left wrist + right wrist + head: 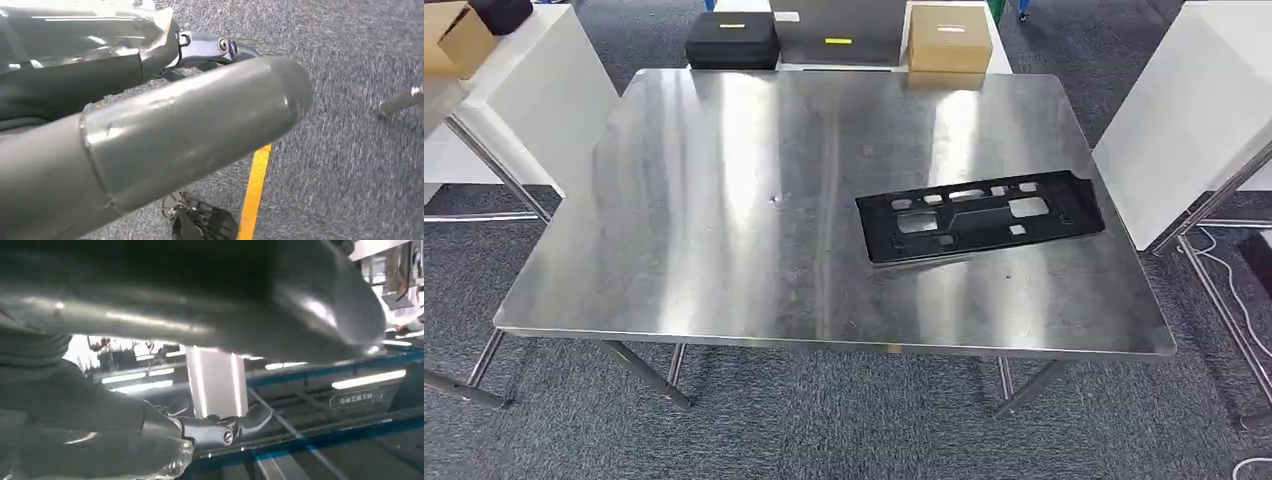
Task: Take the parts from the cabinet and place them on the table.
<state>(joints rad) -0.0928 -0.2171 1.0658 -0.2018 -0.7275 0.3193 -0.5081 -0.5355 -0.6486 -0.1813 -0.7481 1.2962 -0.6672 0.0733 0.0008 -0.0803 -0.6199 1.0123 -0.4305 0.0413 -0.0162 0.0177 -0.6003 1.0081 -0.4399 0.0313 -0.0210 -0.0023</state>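
While lying flat on the steel table [724,200], black part [980,214] untouched; left hand [165,135] and right hand [200,300] empty, finger spread unclear.

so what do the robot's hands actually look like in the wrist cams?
Left hand: a thick, smooth, matte grey thumb with a rounded tip, a glossy grey cover behind it, and a silvery metal finger link with a round screw. Right hand: similar grey glossy thumb and cover, a metallic finger with a visible screw. No cables or markings are visible.
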